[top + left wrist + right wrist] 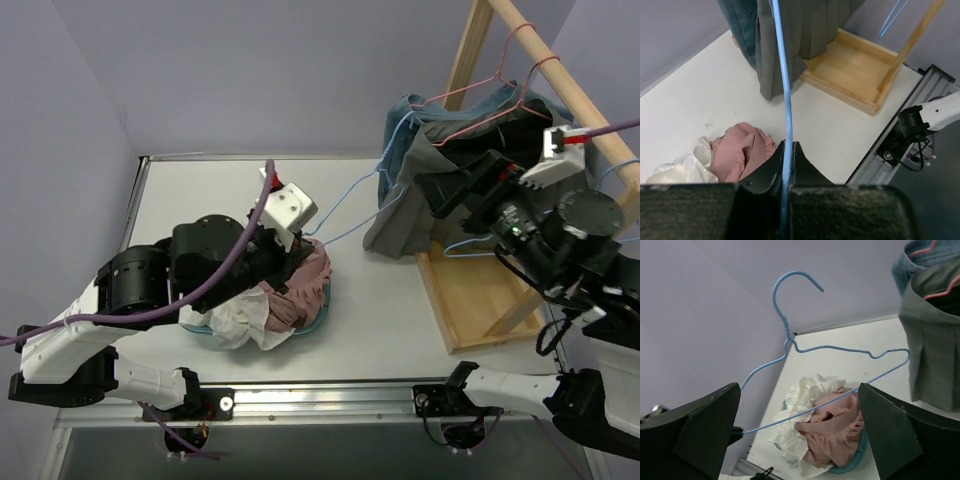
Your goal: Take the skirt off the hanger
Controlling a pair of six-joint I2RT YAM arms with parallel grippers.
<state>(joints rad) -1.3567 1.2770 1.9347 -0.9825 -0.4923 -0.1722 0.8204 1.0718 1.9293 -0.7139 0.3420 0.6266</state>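
A blue wire hanger (pixel 785 335) stretches bare over the table, its hook pointing up. My left gripper (pixel 788 145) is shut on the hanger's lower bar (pixel 782 75), above the laundry basket (pixel 320 318). The grey pleated skirt (pixel 400 215) hangs at the wooden rack, and a pink wire shows at its waist (pixel 940 290). The hanger's far shoulder (pixel 906 356) reaches the skirt's edge (pixel 932 340); I cannot tell whether they touch. My right gripper (pixel 797 390) stands wide open with nothing held, close beside the skirt (pixel 790 45) at the rack (pixel 450 200).
A teal basket (pixel 855 465) holds pink and white clothes under the hanger. The wooden rack's base (pixel 480 290) sits at the table's right, its rod (pixel 545 50) carrying pink hangers (pixel 500 90) and a denim garment (pixel 740 25). Purple walls enclose the back and left.
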